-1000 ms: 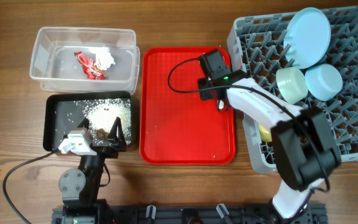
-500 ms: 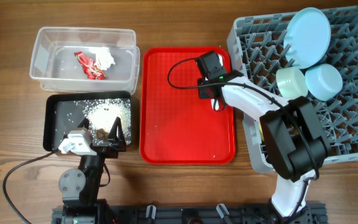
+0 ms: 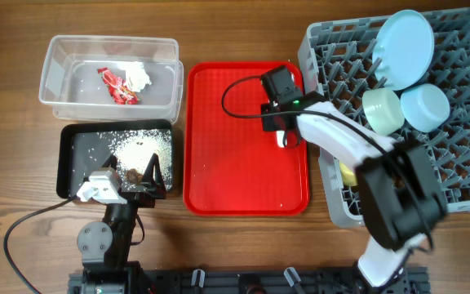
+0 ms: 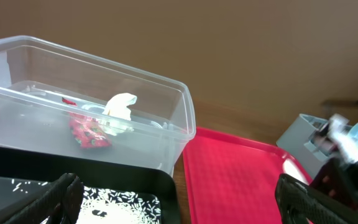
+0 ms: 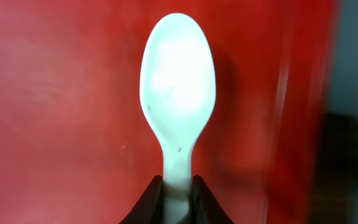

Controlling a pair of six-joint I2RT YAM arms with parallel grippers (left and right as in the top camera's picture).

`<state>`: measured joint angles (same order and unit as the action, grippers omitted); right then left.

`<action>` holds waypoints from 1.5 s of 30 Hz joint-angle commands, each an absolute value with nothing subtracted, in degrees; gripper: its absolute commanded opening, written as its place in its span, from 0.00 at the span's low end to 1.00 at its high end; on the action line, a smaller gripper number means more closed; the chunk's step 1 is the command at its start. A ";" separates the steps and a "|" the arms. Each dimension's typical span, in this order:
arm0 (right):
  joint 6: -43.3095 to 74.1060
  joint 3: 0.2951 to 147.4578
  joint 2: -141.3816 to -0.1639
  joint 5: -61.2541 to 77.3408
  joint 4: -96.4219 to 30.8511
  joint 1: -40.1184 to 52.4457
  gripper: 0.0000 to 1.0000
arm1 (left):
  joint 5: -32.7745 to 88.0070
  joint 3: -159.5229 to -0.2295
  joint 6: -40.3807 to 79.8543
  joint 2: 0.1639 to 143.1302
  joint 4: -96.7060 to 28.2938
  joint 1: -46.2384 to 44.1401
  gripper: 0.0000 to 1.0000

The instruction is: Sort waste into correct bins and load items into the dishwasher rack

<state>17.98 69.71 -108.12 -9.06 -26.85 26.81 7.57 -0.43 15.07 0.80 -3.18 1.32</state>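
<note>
Right gripper is pinched tight on the handle of the white spoon, over the red tray. Can't tell if the spoon touches it. Most of the handle is cut off at the frame's bottom edge, and the wrist view's right side is just blur. Left gripper is spread wide, holding nothing, by the black tray of rice. Only its fingertips show in its own wrist view.

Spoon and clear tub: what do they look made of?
The spoon looks like white plastic, smooth and faintly glossy, with a soft sheen on its bowl. The tub seems thin clear plastic: wrapper and tissue show through its walls.
</note>
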 commanded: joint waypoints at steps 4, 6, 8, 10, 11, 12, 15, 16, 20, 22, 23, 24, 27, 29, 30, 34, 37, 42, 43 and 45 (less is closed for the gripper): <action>13.04 70.08 -90.06 -14.02 -27.27 23.29 0.04 | 7.42 -0.32 13.87 0.38 -3.66 1.78 1.00; 8.56 70.08 -89.23 -14.72 -27.88 19.68 0.04 | 7.44 -0.32 13.87 0.38 -3.66 1.78 1.00; 5.26 70.02 -89.82 -14.59 -28.56 15.51 0.04 | 7.44 -0.32 13.87 0.38 -3.66 1.78 1.00; -0.75 70.00 -91.11 -11.77 -28.95 12.01 0.04 | 7.44 -0.32 13.87 0.38 -3.66 1.78 1.00; -3.95 70.02 -91.88 -9.80 -28.86 11.03 0.04 | 7.44 -0.32 13.87 0.38 -3.66 1.78 1.00; -7.79 70.02 -93.30 -7.86 -28.60 10.17 0.05 | 7.44 -0.32 13.87 0.38 -3.66 1.78 1.00; -11.84 70.00 -95.50 -8.03 -28.60 10.11 0.04 | 7.42 -0.32 13.87 0.38 -3.66 1.78 1.00; -11.77 70.02 -95.85 -8.01 -28.62 10.11 0.05 | 7.44 -0.32 13.89 0.38 -3.66 1.78 1.00; -7.25 70.78 -93.19 -7.55 -28.47 10.44 0.59 | 7.44 -0.32 13.87 0.38 -3.66 1.78 1.00; -6.66 72.10 -88.36 -7.57 -30.30 11.31 0.61 | 7.42 -0.32 13.87 0.38 -3.66 1.78 1.00; -5.82 72.90 -85.71 -7.57 -31.57 11.79 0.63 | 7.44 -0.32 13.87 0.38 -3.66 1.78 1.00; -5.80 73.73 -83.29 -7.18 -32.97 12.19 0.64 | 7.44 -0.32 13.87 0.38 -3.66 1.78 1.00; -4.40 76.71 -73.47 -0.43 -37.41 13.37 0.71 | 7.44 -0.32 13.87 0.38 -3.66 1.78 1.00; -4.29 76.73 -66.46 5.80 -38.02 13.39 0.79 | 7.44 -0.32 13.87 0.38 -3.66 1.78 1.00; -4.27 76.73 -63.22 8.38 -38.06 13.39 0.85 | 7.44 -0.32 13.87 0.38 -3.66 1.78 1.00; -4.45 76.73 -53.08 13.19 -38.98 13.39 1.00 | 7.44 -0.32 13.87 0.38 -3.66 1.78 1.00; -4.47 76.71 -48.56 12.12 -41.04 13.39 1.00 | 7.44 -0.32 13.87 0.38 -3.66 1.78 1.00; -4.34 76.71 -46.00 12.14 -44.03 13.39 1.00 | 7.44 -0.32 13.89 0.38 -3.66 1.78 1.00; -4.38 76.71 -46.02 12.12 -44.56 13.39 1.00 | 7.42 -0.32 13.89 0.38 -3.66 1.78 1.00; -4.69 76.55 -46.02 11.86 -45.95 13.39 1.00 | 7.44 -0.32 13.87 0.38 -3.66 1.78 1.00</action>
